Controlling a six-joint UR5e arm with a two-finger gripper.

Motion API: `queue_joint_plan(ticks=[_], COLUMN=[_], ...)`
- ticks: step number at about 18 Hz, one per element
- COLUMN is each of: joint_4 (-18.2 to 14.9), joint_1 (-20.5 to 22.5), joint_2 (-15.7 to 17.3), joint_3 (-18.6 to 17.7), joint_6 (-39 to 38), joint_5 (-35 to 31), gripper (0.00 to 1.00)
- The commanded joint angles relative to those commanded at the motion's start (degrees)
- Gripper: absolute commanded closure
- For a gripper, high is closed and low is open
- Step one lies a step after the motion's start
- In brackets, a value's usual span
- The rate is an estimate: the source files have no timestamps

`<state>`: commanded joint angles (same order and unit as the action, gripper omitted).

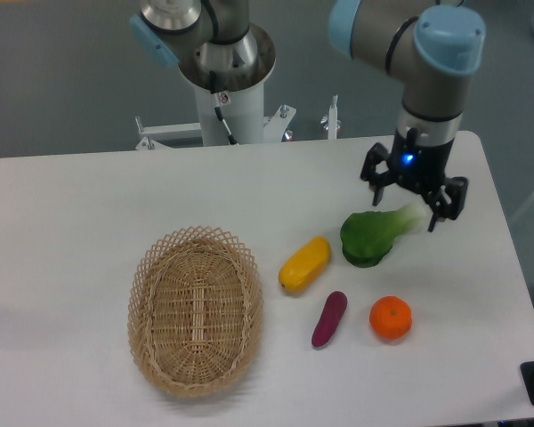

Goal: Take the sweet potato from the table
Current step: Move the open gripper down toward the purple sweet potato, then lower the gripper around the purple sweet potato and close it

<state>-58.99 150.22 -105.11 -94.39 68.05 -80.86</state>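
The sweet potato (329, 318), a slim purple finger-shaped vegetable, lies on the white table (89, 205) right of centre, near the front. My gripper (404, 206) hangs open above the back right part of the table, over the stalk end of a green leafy vegetable (374, 235). It is well behind and to the right of the sweet potato, with nothing between its fingers.
A yellow oblong vegetable (304, 264) lies just left of the green one and behind the sweet potato. A round orange fruit (391, 318) sits right of the sweet potato. A wicker basket (196, 307) stands at the front left. The robot's base column (227, 98) rises behind the table.
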Motion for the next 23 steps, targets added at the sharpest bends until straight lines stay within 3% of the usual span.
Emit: queue_joint_plan(ticks=[3, 7, 10, 13, 23], joint_4=[4.0, 4.8, 8.4, 9.9, 13.9], joint_1=[-3.5, -6.3, -7.2, -7.3, -7.4], joint_2=[-3.5, -7.9, -11.1, -13.7, -17.5], joint_3=[-1.9, -1.9, -1.9, -1.1, 0.3], joint_6=[-5.4, -7.2, -7.4, -7.6, -10.0], joint_5=[-0.1, -0.1, -1.0, -2.6, -5.1], gripper=[0.00, 0.00, 0.00, 0.00, 0.00])
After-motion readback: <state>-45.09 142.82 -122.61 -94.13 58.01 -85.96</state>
